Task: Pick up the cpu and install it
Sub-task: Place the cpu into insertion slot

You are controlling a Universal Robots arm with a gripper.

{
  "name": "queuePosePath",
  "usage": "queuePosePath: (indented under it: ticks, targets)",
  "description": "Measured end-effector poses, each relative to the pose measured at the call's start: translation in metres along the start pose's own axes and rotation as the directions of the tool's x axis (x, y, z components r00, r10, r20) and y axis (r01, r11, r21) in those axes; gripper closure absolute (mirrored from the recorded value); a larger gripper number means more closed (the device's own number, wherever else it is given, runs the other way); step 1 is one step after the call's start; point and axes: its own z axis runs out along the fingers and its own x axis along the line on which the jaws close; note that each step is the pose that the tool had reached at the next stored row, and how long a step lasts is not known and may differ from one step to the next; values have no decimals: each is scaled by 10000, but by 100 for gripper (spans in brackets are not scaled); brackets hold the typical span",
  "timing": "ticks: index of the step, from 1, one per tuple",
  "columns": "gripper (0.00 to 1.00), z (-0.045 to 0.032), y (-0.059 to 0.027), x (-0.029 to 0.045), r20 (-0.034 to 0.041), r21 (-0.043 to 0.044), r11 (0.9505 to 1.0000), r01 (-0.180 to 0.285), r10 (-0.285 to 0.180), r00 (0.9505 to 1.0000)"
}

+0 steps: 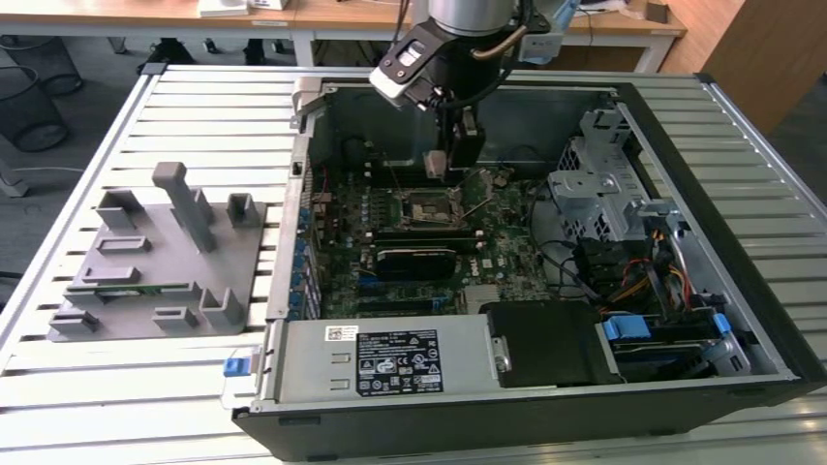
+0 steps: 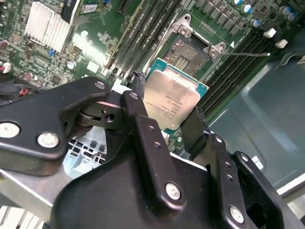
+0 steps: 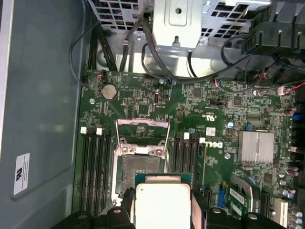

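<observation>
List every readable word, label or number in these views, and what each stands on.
Print on the power supply label: too small to read.
Print on the cpu: too small to read.
Print on the case wall sticker: too small to read.

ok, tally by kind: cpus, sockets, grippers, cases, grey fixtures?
cpu: 1, gripped above the board
cpu socket: 1, open and empty
gripper: 1, shut on the cpu
computer case: 1
grey fixture: 1, on the table beside the case
Total: 5
</observation>
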Motion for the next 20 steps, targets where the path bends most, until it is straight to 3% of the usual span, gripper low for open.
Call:
queuePosePath:
  ticks: [10, 20]
  targets:
    - [46, 79, -62, 53, 1, 2, 10000, -94, 94, 10000]
    - [46, 218, -96, 160, 2, 6, 9995, -317, 317, 9995]
